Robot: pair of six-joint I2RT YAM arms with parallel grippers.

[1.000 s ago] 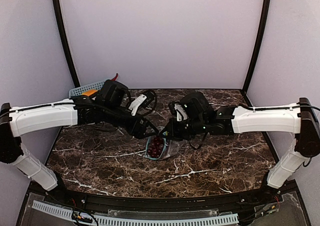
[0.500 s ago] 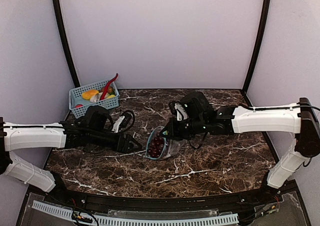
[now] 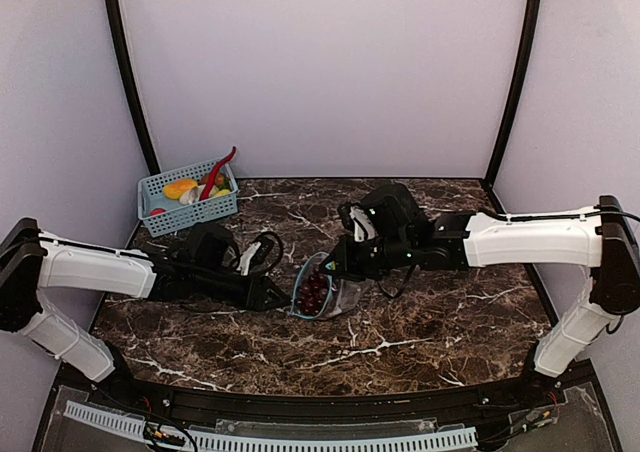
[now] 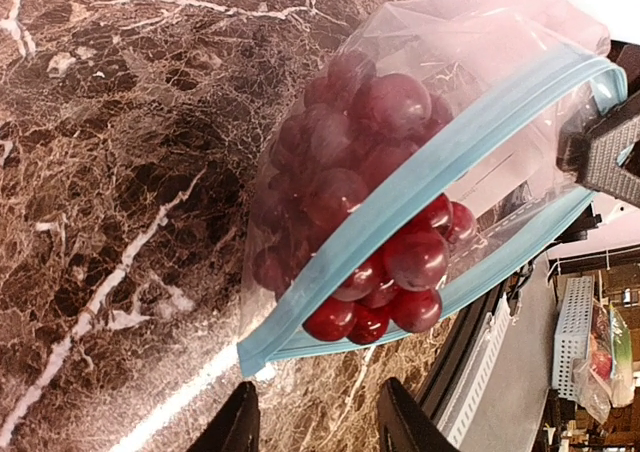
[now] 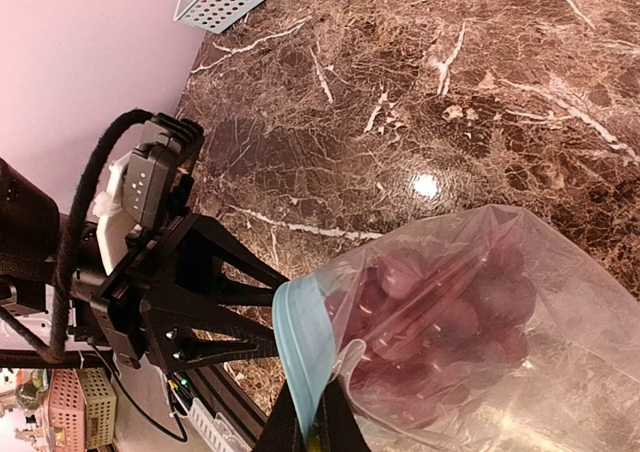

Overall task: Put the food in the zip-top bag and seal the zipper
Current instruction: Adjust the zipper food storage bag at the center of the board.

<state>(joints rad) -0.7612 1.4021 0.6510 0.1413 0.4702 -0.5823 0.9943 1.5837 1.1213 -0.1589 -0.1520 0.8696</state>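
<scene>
Zip-top bag (image 3: 328, 297) lies at table centre, mouth open, grape bunch (image 4: 370, 202) inside. Right gripper (image 5: 312, 422) is clamped on the zipper (image 4: 430, 177) at the bag's 12 o'clock. Left gripper (image 4: 315, 424) is spread and empty at the bag's 9 o'clock.

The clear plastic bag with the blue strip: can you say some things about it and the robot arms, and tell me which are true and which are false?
1. The dark purple grape bunch is inside the clear plastic zip-top bag. True.
2. The light teal-blue zipper strip is sealed. False: its two edges stand apart, so the mouth is open.
3. The jaws of the right arm pinch the bag's blue edge. True.
4. The jaws of the left arm hold food. False: they are open and empty, near the bag's mouth.
5. The blue mesh basket sits at the front right. False: it is at the far left.
</scene>
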